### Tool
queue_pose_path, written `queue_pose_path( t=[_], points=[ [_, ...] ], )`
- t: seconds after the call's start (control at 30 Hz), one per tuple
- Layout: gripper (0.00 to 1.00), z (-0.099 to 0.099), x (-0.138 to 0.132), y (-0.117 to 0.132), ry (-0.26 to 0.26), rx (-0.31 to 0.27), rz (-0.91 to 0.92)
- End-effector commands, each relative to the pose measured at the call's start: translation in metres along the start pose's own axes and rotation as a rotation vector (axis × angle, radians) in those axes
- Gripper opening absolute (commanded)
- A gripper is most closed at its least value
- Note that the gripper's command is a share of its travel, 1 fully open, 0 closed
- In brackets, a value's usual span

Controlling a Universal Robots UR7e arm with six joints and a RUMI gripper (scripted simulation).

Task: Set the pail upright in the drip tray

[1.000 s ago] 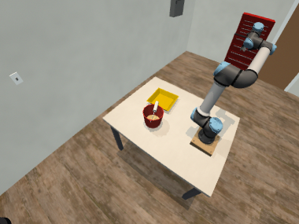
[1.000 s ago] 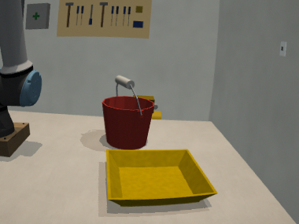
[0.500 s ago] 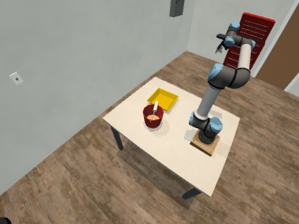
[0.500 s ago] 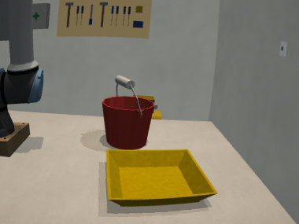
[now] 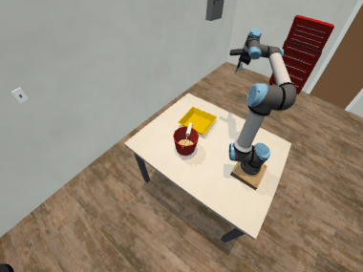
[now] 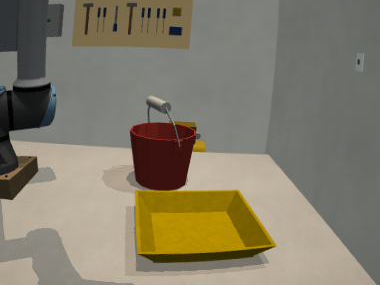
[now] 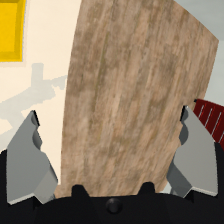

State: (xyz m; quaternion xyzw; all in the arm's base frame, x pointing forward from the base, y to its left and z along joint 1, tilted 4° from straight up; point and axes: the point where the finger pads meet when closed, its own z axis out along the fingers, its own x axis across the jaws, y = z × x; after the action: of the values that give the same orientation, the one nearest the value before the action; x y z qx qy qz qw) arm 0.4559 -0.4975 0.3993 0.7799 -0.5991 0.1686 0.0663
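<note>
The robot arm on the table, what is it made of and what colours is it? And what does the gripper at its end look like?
The arm is a chain of smooth silver-grey tubes joined by dark grey rounded joints with light blue caps. It stands on a small brown wooden base plate. No loose cables or markings show. The gripper has a black body and two pale grey, angular, wedge-shaped fingers with notched inner edges.

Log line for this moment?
phase: approach | gripper: open, empty, high beyond table edge | pail: upright on table, beside tray | drip tray: nothing inside
</note>
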Motion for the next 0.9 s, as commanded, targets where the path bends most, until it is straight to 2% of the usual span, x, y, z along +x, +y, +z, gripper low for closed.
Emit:
queue_pose_path(
  t=[0.0,0.1,0.17,0.3,0.47,0.67,0.73,0.87],
  points=[
    [1.00,0.009,-0.071,-0.071,-0.069,0.033,-0.238],
    [1.00,0.012,-0.116,-0.106,-0.099,0.048,-0.345],
    [1.00,0.012,-0.116,-0.106,-0.099,0.048,-0.345],
    [1.00,0.013,-0.193,-0.150,-0.155,0.078,-0.554],
    [1.00,0.010,-0.281,-0.184,-0.217,0.113,-0.799],
    [1.00,0.003,-0.377,-0.204,-0.281,0.152,-1.061],
    [1.00,0.003,-0.377,-0.204,-0.281,0.152,-1.061],
    [1.00,-0.003,-0.432,-0.208,-0.317,0.174,-1.213]
  ],
)
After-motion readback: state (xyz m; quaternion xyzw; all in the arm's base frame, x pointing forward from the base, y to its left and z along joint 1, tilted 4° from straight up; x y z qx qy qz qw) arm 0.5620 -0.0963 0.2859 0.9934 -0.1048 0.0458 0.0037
